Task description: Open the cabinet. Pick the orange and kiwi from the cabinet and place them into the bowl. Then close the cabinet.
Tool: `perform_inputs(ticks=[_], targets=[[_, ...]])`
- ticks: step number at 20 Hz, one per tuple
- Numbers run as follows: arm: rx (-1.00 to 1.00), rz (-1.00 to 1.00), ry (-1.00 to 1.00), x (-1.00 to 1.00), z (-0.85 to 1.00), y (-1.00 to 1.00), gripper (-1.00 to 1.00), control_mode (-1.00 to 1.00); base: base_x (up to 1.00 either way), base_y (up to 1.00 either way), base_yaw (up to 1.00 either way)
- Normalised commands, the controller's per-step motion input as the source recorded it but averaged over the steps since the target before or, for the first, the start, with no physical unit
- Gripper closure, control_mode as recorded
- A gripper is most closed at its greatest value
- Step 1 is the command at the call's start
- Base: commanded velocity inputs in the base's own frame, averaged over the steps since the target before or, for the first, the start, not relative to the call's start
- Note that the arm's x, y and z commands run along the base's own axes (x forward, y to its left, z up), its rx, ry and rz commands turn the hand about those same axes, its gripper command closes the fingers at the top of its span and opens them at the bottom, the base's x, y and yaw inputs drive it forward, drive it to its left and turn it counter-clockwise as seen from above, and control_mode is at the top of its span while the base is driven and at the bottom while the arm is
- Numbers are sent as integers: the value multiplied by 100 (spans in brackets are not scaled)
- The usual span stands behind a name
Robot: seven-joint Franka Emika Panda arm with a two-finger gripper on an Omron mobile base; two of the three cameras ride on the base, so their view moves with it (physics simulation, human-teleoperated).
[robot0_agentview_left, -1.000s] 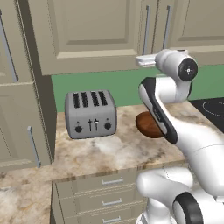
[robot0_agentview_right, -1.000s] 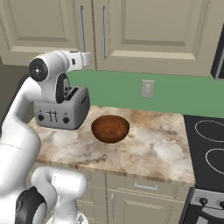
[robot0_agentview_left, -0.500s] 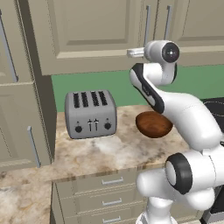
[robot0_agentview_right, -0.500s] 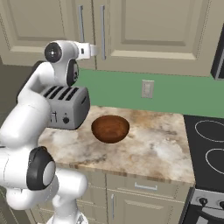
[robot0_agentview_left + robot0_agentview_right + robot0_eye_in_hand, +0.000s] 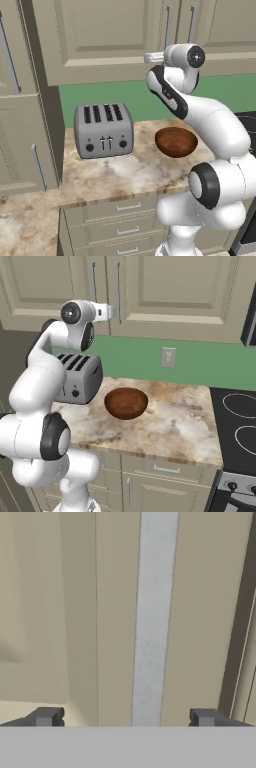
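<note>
reaching upward, the white arm's two-finger gripper (image 5: 125,717) has been swung from beside the counter level to the lower end of a long silver bar handle (image 5: 154,622) on the wide beige upper wall cabinet (image 5: 100,35); a second ago it was lower and further from the doors. the jaws are held wide, and in the hand view the handle is seen between the two dark tips, with no contact yet judged. both raised-panel doors are shut, so the orange and kiwi are taken to be behind them, unseen. the first step, opening the cabinet, is judged to be just beginning: the jaws are to be closed round the bar and the door pulled outward. the round reddish-brown wooden bowl (image 5: 126,402) is seen empty on the mottled beige stone counter (image 5: 175,426), just beside a grey four-slot toaster (image 5: 103,130). a green backsplash (image 5: 200,363) with a pale wall socket (image 5: 168,357) is noted behind, a black hob (image 5: 240,421) to the right, and beige drawers below the counter.
</note>
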Motion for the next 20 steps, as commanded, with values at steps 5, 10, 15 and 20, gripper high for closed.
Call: perform_inputs(ticks=[5,10,15,20], targets=[[0,0,0,2,0,0,100,-100,0,0,0],[0,0,0,0,0,0,100,-100,0,0,0],[0,-3,0,0,8,4,100,-100,0,0,0],[0,-6,0,-12,19,26,100,-100,0,0,0]])
